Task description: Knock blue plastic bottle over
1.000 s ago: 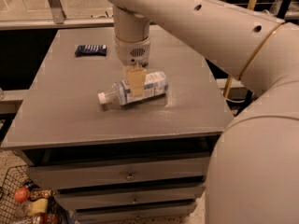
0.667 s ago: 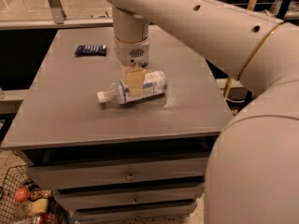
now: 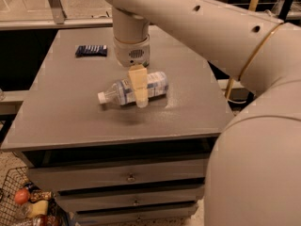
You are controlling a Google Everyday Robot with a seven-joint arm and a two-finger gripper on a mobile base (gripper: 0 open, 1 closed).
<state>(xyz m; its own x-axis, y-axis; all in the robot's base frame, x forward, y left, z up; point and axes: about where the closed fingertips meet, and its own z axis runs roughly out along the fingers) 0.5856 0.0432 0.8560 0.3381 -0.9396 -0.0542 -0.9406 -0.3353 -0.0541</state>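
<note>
Lying on its side near the middle of the frame: the clear plastic water bottle with white screw cap and blue-and-white wrap label [image 3: 157, 84], cap toward the left, base toward the right, flat along the grey square tabletop [image 3: 70, 121]. By its posture the knock-over looks already accomplished.

Directly in front of and over the bottle's midsection: the tan-tipped gripper [image 3: 141, 100] on its white cylindrical wrist, pointing straight down. It is wide open; whether it is touching the label cannot be told. Its position is above the bottle's body.

Running from upper centre to the right edge: the large cream robot arm [image 3: 211, 27].

Upper left of the tabletop, well apart from the bottle: a flat dark-blue packet [image 3: 91, 50], uninvolved.

Below the tabletop: grey drawers with small knobs [image 3: 131, 177].

Against the earlier frame: the gripper has opened wider. The bottle lies in the same spot at the same angle, and the gripper hangs over it as before.
</note>
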